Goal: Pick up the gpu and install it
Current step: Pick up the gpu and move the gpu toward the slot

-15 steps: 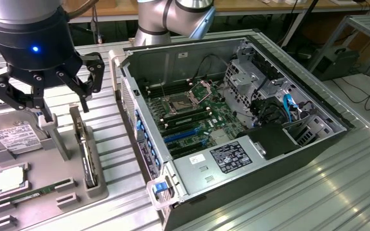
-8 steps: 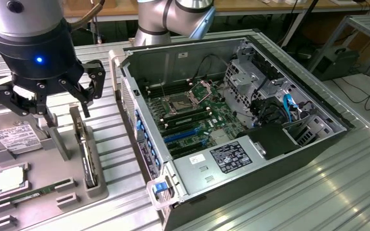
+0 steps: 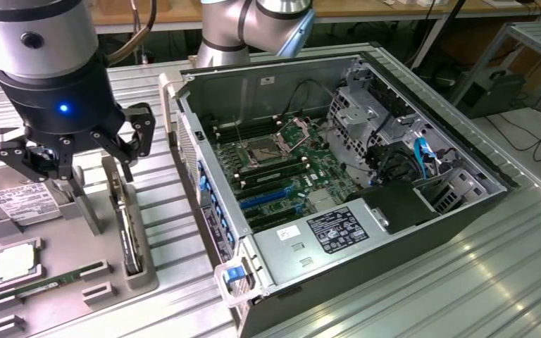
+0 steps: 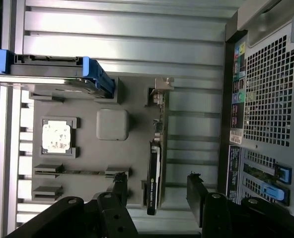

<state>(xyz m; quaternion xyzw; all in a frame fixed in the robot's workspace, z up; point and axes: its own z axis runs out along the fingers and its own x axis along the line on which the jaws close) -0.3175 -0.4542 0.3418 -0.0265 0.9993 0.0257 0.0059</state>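
Observation:
The gpu (image 3: 126, 222) is a thin dark card standing on edge in a slot of the grey holder tray (image 3: 87, 246), at the exterior view's left. From the wrist it shows edge-on as a black strip, the gpu (image 4: 154, 171), with its silvery bracket toward the tray's far end. My gripper (image 3: 87, 162) hangs above the tray, over the card's rear part. It is open, and the gripper (image 4: 157, 191) has one finger (image 4: 119, 186) on each side of the card's line, apart from it. Nothing is held.
On the tray also lie a hard drive (image 3: 22, 201), a processor chip (image 3: 15, 260) and a green memory stick (image 3: 50, 285). The open computer case (image 3: 346, 176) lies at the exterior view's right, with blue card slots (image 3: 270, 197) on its board. Ribbed metal table (image 3: 496, 282) all around.

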